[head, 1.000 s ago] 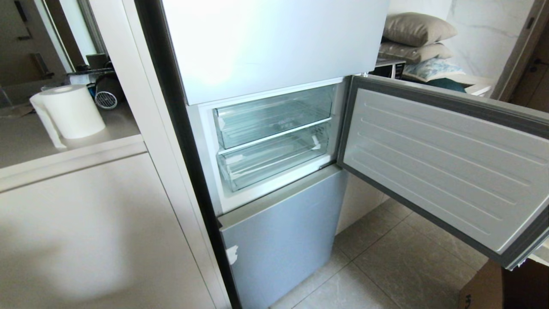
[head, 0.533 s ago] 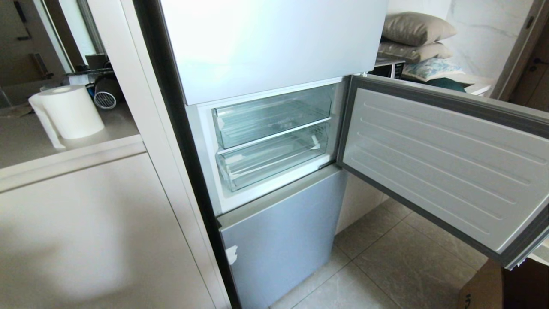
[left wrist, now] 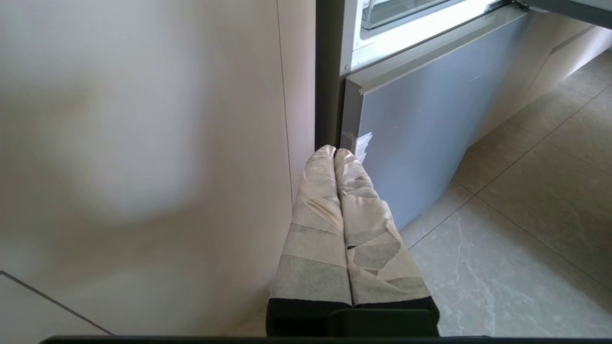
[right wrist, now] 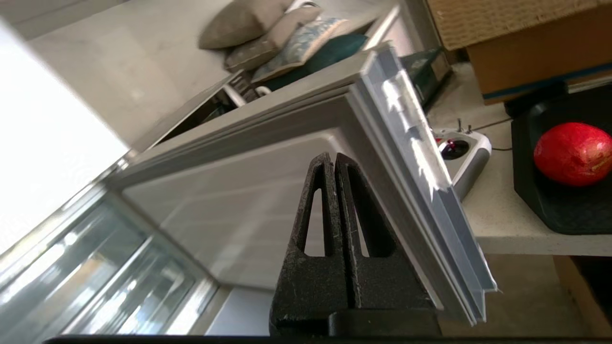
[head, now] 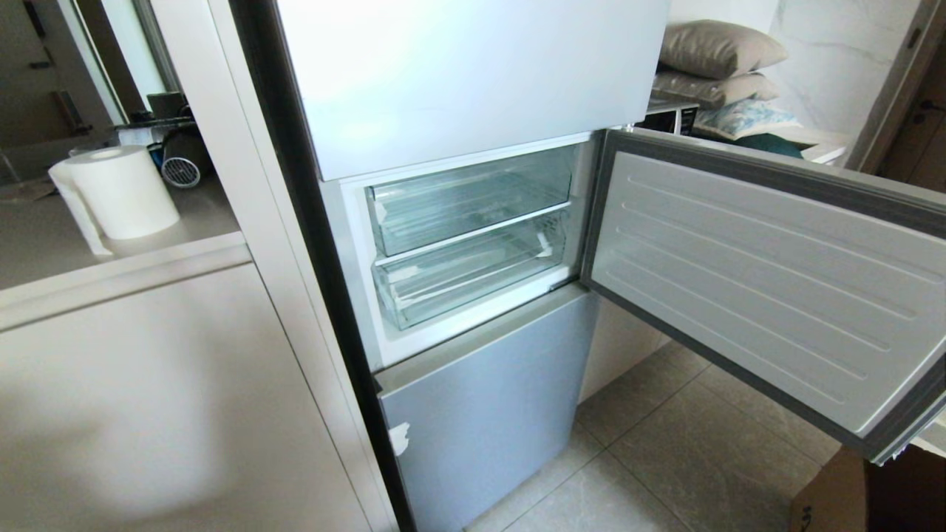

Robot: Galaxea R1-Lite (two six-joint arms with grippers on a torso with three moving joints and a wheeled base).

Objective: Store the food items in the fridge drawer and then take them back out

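The fridge's middle compartment stands open, and two clear drawers sit pushed in. The fridge drawer (head: 473, 277) is the lower one, under the upper drawer (head: 469, 199); both look empty. One food item, a smooth round red piece (right wrist: 573, 153), rests on a black tray (right wrist: 540, 200) on a counter beyond the open door. My right gripper (right wrist: 333, 156) is shut and empty, raised in front of the door's inner face. My left gripper (left wrist: 334, 152) is shut and empty, low beside the fridge's bottom door. Neither arm shows in the head view.
The open fridge door (head: 768, 284) swings out to the right over the tiled floor (head: 687, 458). A cream cabinet (head: 148, 384) stands left of the fridge, with a paper roll (head: 122, 192) on its counter. A cardboard box (head: 865, 491) sits at lower right. A white controller (right wrist: 461, 155) lies beside the tray.
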